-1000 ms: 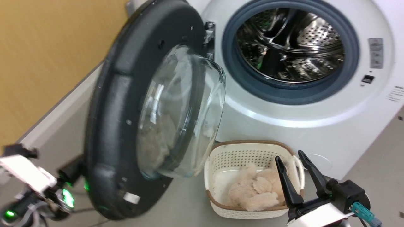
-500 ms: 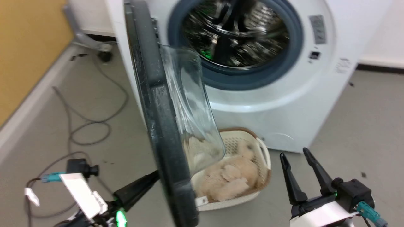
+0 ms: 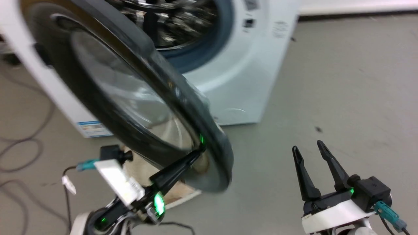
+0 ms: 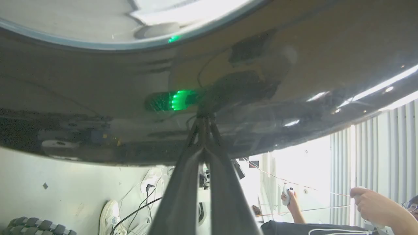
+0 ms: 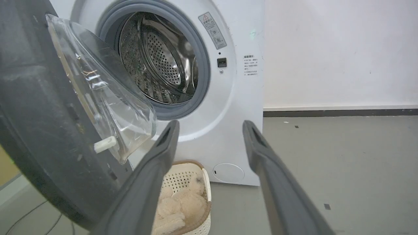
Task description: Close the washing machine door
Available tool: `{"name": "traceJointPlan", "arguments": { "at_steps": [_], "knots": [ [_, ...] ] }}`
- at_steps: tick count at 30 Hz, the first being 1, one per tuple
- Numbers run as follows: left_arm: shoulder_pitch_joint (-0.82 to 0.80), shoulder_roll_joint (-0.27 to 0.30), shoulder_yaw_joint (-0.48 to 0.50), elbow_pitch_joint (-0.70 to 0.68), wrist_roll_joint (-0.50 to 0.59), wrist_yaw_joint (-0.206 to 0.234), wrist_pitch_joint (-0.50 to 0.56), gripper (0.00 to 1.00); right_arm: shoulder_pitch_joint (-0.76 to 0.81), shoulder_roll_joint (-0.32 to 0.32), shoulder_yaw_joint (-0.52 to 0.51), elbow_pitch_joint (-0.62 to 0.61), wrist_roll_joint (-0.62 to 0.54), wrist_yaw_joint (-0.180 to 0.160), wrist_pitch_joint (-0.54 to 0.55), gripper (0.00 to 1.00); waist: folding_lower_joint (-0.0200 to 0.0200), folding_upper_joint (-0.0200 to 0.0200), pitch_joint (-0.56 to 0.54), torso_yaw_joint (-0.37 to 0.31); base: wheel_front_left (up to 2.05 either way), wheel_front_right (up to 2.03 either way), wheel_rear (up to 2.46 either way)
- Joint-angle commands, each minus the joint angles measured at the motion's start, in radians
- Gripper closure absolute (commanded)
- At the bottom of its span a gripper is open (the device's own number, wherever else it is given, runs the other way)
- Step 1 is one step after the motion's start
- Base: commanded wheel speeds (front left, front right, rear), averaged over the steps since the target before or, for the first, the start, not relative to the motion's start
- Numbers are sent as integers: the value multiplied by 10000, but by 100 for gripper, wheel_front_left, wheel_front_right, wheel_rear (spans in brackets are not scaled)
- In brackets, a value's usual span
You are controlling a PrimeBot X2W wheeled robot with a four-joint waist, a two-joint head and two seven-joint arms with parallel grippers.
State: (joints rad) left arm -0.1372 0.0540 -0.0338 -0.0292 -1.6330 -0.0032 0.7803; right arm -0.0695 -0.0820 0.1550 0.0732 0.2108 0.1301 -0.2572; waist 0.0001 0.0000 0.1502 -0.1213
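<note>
Just ahead of the left gripper [image 3: 197, 152], the large round black-framed washing machine door with its bulging glass window [image 3: 130, 98] stands half-open, between that gripper and the white front-loading washing machine [image 3: 241, 78]. The gripper's 2 dark fingers are pressed together, tips touching the door's glossy outer face. The right gripper [image 3: 307, 146], well apart from the door, is parted and empty. Beyond its left finger, a cream perforated basket [image 5: 196, 171] of fluffy beige cloth sits below the door.

Round black-framed washing machine door [image 3: 130, 98] w/ clear glass bowl, partway open, white front-loader washing machine [image 3: 241, 75] behind
</note>
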Motion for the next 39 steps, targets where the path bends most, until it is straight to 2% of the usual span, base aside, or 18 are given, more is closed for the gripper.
{"name": "traceJointPlan", "arguments": {
  "at_steps": [1, 8, 14, 20, 26, 29, 33, 36, 39],
  "knots": [
    [-390, -36, -223, 179, -50, -118, -158, 100, -91, 54, -23, -71, -46, 6, -46, 0, -1, 0, 630, -974, 0, 0, 0],
    [-1777, -37, -389, 1231, 212, -160, -1484, 100, -159, 200, -67, -178, 1, 6, -46, 0, -1, 0, 1135, -2011, 0, 0, 0],
    [-3361, -37, -528, 2481, 347, -200, -3252, 100, -138, 278, -69, -211, 39, 6, -46, 0, -1, 0, 1378, -2410, 0, 0, 0],
    [-4693, -37, -1003, 3967, 258, -494, -5010, 100, -138, 307, -39, -135, 42, 6, -46, 0, -1, 0, 1284, -2419, 0, 0, 0],
    [-4838, -37, -1565, 4795, 73, -942, -5316, 100, -121, 314, -67, -115, 12, 6, -46, 0, -1, 0, 904, -1954, 0, 0, 0],
    [-4532, 60, -1966, 4882, 486, -1124, -5220, 100, -81, 315, -79, -99, -26, 6, -46, 0, -1, 0, 625, -1615, 0, 0, 0],
    [-3682, 541, -2839, 4587, 1457, -1246, -5031, 100, 44, 314, -207, -102, -100, 6, -46, 0, -1, 0, 137, -1063, 0, 0, 0],
    [-2966, 1411, -3670, 4087, 2870, -1267, -5358, 100, 147, 251, -161, -50, -90, 6, -46, 0, -1, 0, -222, -701, 0, 0, 0],
    [-2375, 2435, -4536, 3456, 4595, -1271, -6249, 100, 256, 165, -171, -41, -42, 6, -46, 0, -1, 0, -532, -330, 0, 0, 0]
  ]
}}
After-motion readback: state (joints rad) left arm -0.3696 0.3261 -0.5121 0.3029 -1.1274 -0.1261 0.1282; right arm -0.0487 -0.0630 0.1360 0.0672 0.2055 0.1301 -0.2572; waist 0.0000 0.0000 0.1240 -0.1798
